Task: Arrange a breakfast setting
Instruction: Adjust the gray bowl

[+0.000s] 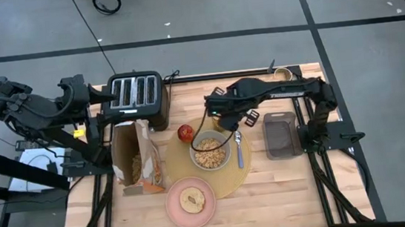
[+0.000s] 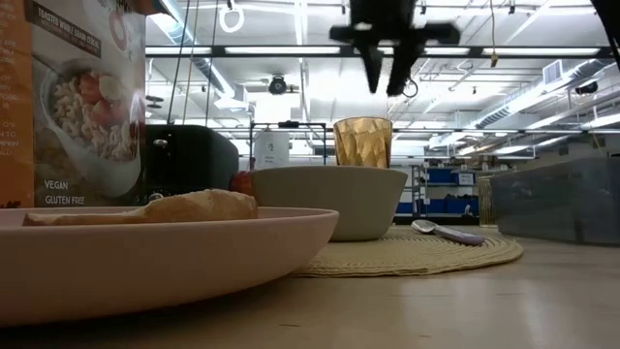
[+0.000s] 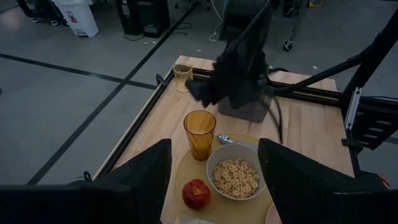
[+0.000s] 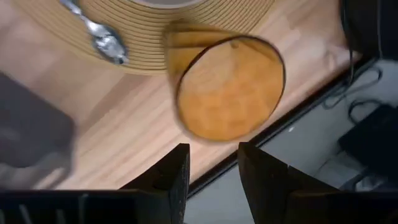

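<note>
Setting holds one bowl [image 1: 210, 151], one tumbler [image 3: 199, 133], one spoon [image 1: 239, 148], one apple [image 1: 185, 133].

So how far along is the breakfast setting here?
Nearly done: bowl of cereal, spoon and apple sit on the placemat, toast on the pink plate. In hand: right gripper, fingers apart, hangs above the standing tumbler. Left gripper waits by the toaster. Little remains.

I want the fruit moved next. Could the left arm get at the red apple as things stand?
Probably: the left gripper waits high above the black four-slot toaster, and neither the toaster nor the tall cereal bag stands between it and the red apple.
</note>
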`<action>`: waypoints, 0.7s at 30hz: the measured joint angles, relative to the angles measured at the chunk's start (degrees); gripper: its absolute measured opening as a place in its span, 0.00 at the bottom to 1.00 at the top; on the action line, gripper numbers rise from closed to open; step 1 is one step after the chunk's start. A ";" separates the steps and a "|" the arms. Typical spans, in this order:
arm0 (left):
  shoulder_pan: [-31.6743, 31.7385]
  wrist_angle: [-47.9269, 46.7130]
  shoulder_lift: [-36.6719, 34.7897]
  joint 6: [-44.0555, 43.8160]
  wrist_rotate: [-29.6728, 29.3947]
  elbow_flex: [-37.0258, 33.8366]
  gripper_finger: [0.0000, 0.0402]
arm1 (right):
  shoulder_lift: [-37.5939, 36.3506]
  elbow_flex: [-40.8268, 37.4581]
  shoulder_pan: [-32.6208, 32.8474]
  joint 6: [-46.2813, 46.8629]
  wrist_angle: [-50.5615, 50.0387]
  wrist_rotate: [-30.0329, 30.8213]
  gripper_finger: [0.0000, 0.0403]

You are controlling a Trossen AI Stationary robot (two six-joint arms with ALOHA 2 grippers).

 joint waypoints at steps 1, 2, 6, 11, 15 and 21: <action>0.00 -0.02 0.00 0.00 -0.02 0.00 0.61 | -0.80 0.36 0.47 1.74 -1.27 -0.08 0.35; 0.00 -0.02 0.00 0.00 -0.02 0.00 0.61 | -1.72 0.44 1.09 4.08 -2.42 -0.61 0.35; 0.00 -0.01 0.00 -0.02 -0.02 0.00 0.61 | -6.15 -1.66 4.05 20.27 -4.97 -12.95 0.35; 0.01 0.00 0.00 0.66 -0.17 0.00 0.61 | -11.77 -15.45 10.97 32.27 8.27 -20.31 0.33; -0.02 0.04 0.09 2.62 -0.24 0.00 0.61 | -14.70 -29.44 14.59 41.39 27.45 -16.54 0.32; -0.01 0.09 0.11 2.69 -0.24 0.00 0.61 | -11.83 -40.50 15.06 43.36 38.17 -3.37 0.32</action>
